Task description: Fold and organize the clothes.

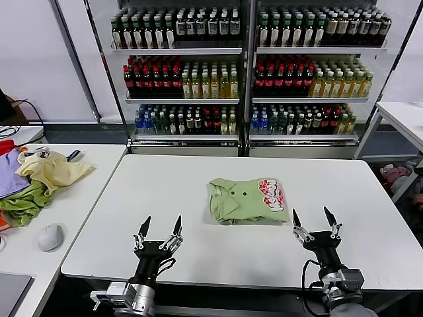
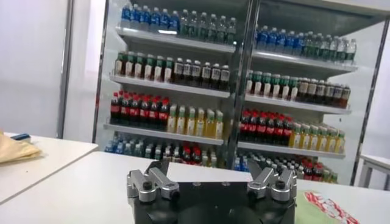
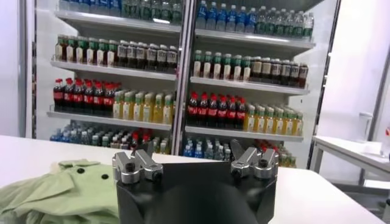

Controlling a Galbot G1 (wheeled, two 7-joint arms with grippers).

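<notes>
Head cam high, looking down at worktop [image 1: 198, 251]. Wrist cams sit low behind each claw, facing forward level at bottle shelves [image 2: 231, 91]; all three share shelves and folded shirt [image 1: 248, 200].

A folded light green shirt [image 1: 246, 200] with a red-and-white print lies mid-tabletop [image 1: 198, 251]. The left gripper [image 1: 159, 225] and right gripper [image 1: 314, 217] hover near the front edge, fingers [image 1: 145, 226] spread, both apart from the shirt. Bottle shelves [image 1: 246, 50] stand behind.
</notes>
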